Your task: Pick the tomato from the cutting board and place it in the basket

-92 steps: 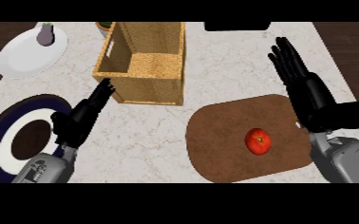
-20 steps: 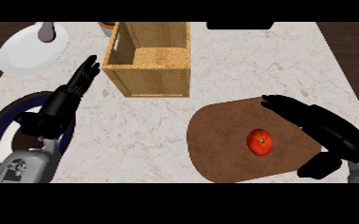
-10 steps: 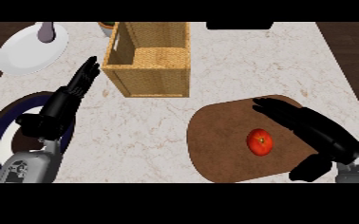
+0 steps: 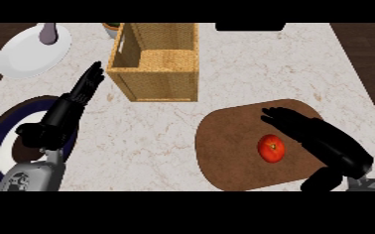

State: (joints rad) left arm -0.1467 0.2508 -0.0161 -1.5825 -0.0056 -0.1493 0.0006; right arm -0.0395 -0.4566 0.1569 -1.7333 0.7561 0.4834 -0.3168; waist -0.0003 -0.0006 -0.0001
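One round red tomato (image 4: pixel 272 148) on the brown, rounded cutting board (image 4: pixel 227 148).
Right hand (image 4: pixel 316 136) hovers just beside it, fingers spread, holding nothing. Woven rectangular basket (image 4: pixel 155 82) stands apart on the marbled bench (image 4: pixel 147 144); left hand (image 4: pixel 66 111) rests with straight fingers.

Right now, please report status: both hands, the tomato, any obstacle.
Right hand open, over cutting board, beside tomato, not gripping. Left hand open, resting at left. Basket path unobstructed.

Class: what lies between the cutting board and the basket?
In the head view, only bare counter separates the cutting board from the basket.
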